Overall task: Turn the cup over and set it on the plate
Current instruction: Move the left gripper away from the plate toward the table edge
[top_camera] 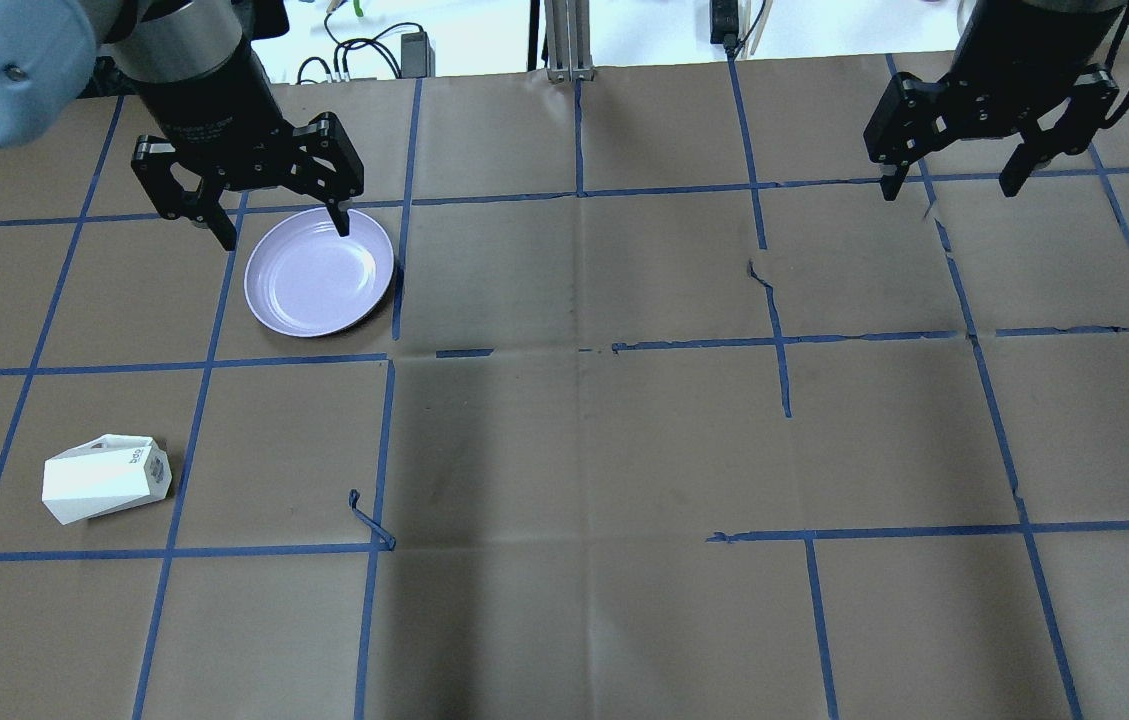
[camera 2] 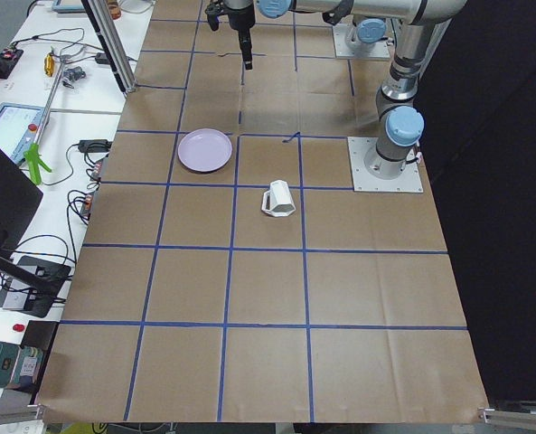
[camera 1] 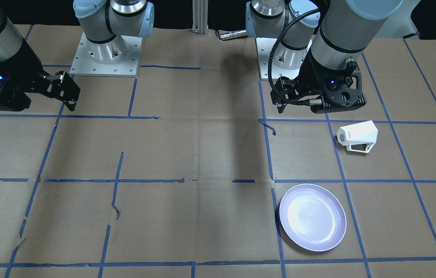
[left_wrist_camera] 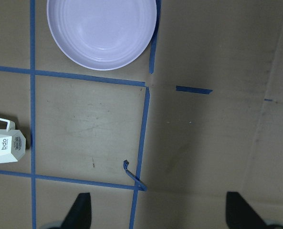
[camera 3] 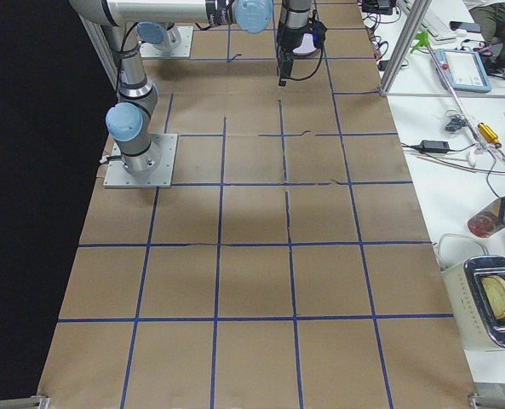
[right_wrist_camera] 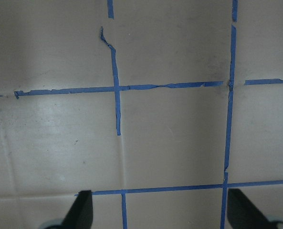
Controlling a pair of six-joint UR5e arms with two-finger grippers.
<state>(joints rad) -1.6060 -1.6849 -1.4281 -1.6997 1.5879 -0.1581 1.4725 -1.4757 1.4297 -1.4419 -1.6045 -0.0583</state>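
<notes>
My left gripper (top_camera: 284, 232) and right gripper (top_camera: 947, 188) hang spread wide over brown paper (top_camera: 584, 450) gridded with blue tape (top_camera: 924, 531). The cup (top_camera: 104, 478) lies on its side, well apart from the plate (top_camera: 319, 272); a cluttered bench (camera 2: 64, 127) runs alongside.

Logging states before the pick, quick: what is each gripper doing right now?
Left gripper: open, holding nothing.
Right gripper: open, holding nothing.

Left claw (top_camera: 283, 234) aloft, jaws apart; right claw (top_camera: 947, 190) likewise
</notes>
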